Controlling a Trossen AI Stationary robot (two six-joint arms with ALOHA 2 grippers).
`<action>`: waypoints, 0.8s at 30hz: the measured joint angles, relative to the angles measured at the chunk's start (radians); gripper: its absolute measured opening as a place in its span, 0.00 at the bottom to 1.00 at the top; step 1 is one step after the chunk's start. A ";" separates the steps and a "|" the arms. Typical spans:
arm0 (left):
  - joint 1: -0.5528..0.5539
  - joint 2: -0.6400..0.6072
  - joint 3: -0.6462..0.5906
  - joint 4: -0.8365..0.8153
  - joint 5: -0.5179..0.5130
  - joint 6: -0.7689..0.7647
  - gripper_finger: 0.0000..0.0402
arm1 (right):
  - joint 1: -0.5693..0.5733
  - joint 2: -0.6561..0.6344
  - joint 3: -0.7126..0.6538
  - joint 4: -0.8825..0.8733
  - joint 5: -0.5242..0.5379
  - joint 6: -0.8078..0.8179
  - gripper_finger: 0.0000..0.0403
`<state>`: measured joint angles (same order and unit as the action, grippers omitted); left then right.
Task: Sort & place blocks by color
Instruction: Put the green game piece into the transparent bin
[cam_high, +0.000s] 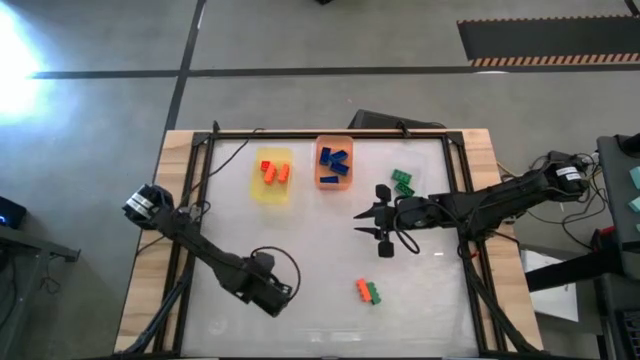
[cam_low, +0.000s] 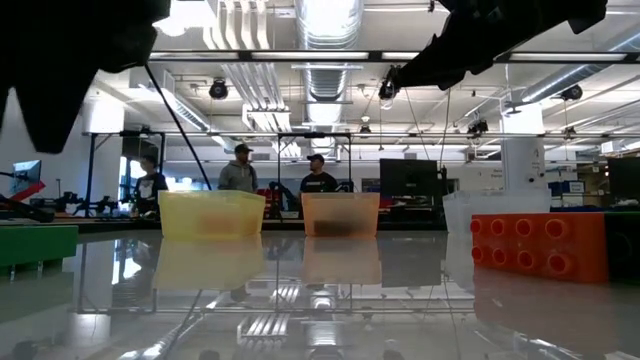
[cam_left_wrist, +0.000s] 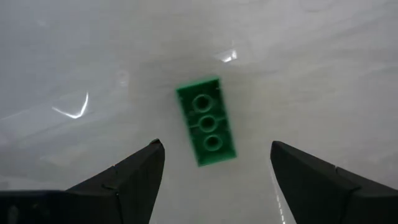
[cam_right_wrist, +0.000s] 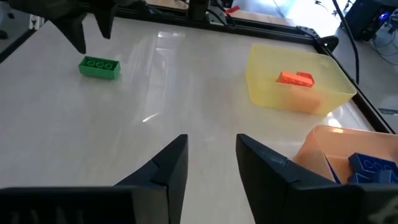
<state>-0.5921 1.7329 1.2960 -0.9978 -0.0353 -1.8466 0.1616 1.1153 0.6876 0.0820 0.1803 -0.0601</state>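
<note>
Three trays are visible: one yellow (cam_high: 271, 187), one orange (cam_high: 334, 182), one clear (cam_high: 405, 185). Two arms.

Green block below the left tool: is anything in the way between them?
Nothing visible. The left tool hangs open straight over the green block, which lies alone on the white table, fingers to either side.

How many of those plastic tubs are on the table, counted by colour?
Yellow tray: 1
Orange tray: 1
Clear tray: 1
Total: 3
</note>
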 joint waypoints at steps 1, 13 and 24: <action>-0.006 0.000 -0.008 0.001 0.000 -0.014 0.69 | 0.000 0.000 0.000 0.002 0.000 0.000 0.32; -0.017 0.006 -0.070 0.056 -0.008 -0.035 0.69 | 0.000 0.000 0.000 0.005 0.000 0.006 0.30; -0.017 0.076 -0.069 0.103 -0.013 -0.032 0.69 | 0.000 0.000 -0.001 0.005 0.001 0.006 0.31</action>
<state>-0.6090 1.8090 1.2270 -0.8945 -0.0487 -1.8790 0.1616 1.1156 0.6868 0.0873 0.1810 -0.0544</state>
